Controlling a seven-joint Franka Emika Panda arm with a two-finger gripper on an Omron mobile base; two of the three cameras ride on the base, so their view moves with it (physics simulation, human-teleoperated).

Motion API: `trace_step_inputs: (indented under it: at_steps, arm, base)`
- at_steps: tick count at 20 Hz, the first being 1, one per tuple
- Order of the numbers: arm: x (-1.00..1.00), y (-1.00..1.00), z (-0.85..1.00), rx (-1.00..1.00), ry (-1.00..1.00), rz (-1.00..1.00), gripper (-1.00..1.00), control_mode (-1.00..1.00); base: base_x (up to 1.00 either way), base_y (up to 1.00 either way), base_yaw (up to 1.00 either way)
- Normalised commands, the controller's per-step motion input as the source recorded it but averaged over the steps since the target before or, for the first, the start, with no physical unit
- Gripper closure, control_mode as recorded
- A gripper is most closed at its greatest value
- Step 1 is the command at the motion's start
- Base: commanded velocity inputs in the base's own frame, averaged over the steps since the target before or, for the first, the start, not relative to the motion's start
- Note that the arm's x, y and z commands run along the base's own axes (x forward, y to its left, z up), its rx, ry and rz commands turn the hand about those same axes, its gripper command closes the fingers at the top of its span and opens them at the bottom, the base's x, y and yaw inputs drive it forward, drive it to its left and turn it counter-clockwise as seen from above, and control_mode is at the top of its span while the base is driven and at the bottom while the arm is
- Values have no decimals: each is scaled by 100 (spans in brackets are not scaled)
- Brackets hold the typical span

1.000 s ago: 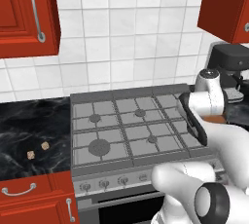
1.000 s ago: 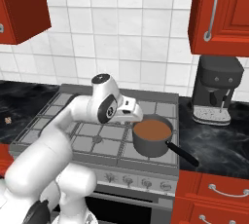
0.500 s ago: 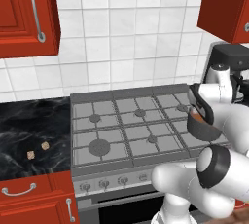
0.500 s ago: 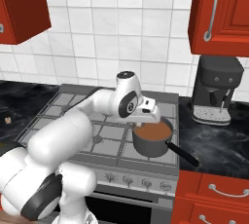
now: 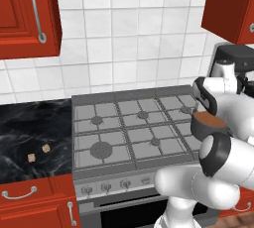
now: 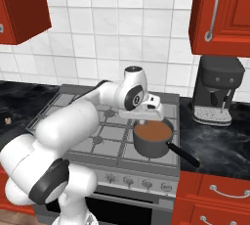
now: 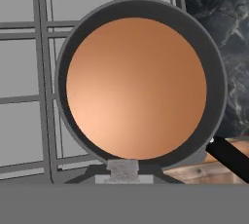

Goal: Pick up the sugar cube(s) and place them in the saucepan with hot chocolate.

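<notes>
My tool (image 6: 144,119) hangs directly over the saucepan (image 7: 141,84), brown liquid straight below. A small whitish sugar cube (image 7: 122,169) sits clenched between its tips. Two tan cubes (image 5: 38,152) lie on the bench, far left of the stove (image 5: 129,133).

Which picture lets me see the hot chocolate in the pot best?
The hand view: it looks straight down into the saucepan, showing the whole round brown surface. The right base view shows the pot slantwise under the gripper; in the left base view the arm partly hides it.
</notes>
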Motion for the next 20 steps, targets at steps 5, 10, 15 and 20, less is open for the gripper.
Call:
trace_step_inputs:
  at_steps: [5,10,15,20]
  arm:
    - [0,0,0,0,0,0,100,-100]
    - [0,-7,0,0,0,0,100,-100]
    - [0,-11,0,0,-3,0,100,-100]
    - [9,-10,0,0,-10,0,100,-100]
  base:
    - [0,0,0]
    - [0,0,0]
    - [0,0,0]
    - [0,0,0]
